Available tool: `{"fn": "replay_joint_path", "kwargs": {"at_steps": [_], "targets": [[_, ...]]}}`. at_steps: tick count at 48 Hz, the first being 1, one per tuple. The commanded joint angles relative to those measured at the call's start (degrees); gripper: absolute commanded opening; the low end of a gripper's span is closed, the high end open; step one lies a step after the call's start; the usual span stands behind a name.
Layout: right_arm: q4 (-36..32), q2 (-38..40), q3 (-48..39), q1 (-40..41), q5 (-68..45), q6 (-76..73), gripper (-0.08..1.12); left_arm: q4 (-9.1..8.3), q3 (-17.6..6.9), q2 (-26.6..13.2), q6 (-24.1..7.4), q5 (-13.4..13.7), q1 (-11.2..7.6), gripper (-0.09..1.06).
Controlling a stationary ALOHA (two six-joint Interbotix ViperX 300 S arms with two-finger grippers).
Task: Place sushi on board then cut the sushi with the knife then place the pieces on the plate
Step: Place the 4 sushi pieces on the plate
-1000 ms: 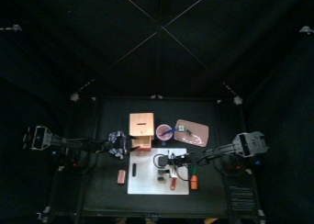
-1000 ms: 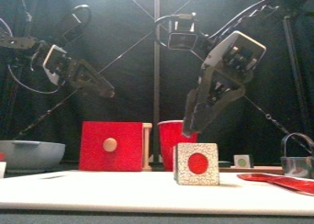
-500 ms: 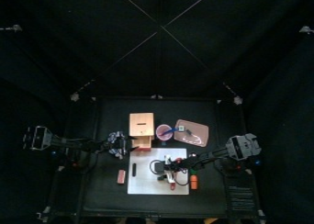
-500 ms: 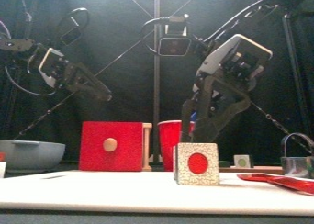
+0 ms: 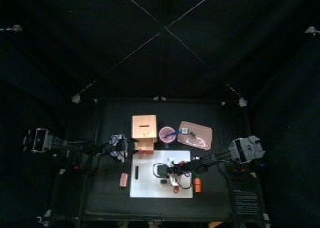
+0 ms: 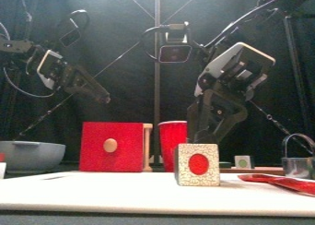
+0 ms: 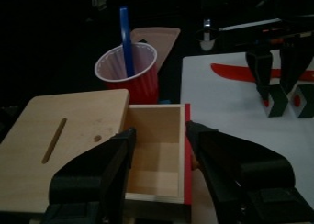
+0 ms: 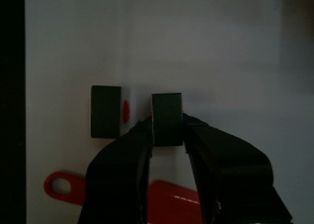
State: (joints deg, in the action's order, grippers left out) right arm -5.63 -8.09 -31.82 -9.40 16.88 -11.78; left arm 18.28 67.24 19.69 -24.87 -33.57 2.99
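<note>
Two sushi pieces [image 8: 166, 113] stand side by side on the white board [image 8: 185, 44]. The right gripper [image 8: 167, 128] is down low with its jaws closed on one of them, the other piece [image 8: 108, 111] just beside it and the red knife [image 8: 172, 196] lying flat close by. To lift cleanly it should probably rise straight up without nudging the neighbour, then carry the piece to the pink plate [image 5: 207, 136] beyond; the left gripper [image 7: 157, 140], jaws apart, rests over the wooden box [image 7: 61, 154].
</note>
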Motion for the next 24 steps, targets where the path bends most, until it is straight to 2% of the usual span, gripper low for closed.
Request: {"fn": "replay_joint_path", "kwargs": {"at_steps": [1, 11, 24], "targets": [[0.53, 6.06, 0.79, 0.35, 5.71, -0.09, 0.61, 0.09, -0.62, 0.35, -0.09, -0.18, 0.00, 0.85], [0.53, 18.90, -3.78, 3.60, 20.13, -0.18, 0.60, 0.00, -0.62, 0.35, -0.18, -0.18, 0.26, 0.85], [-0.09, 35.51, -13.62, 16.35, 24.96, -0.09, 0.60, 0.09, -0.53, 0.35, -0.26, -0.18, 0.62, 0.85]]}}
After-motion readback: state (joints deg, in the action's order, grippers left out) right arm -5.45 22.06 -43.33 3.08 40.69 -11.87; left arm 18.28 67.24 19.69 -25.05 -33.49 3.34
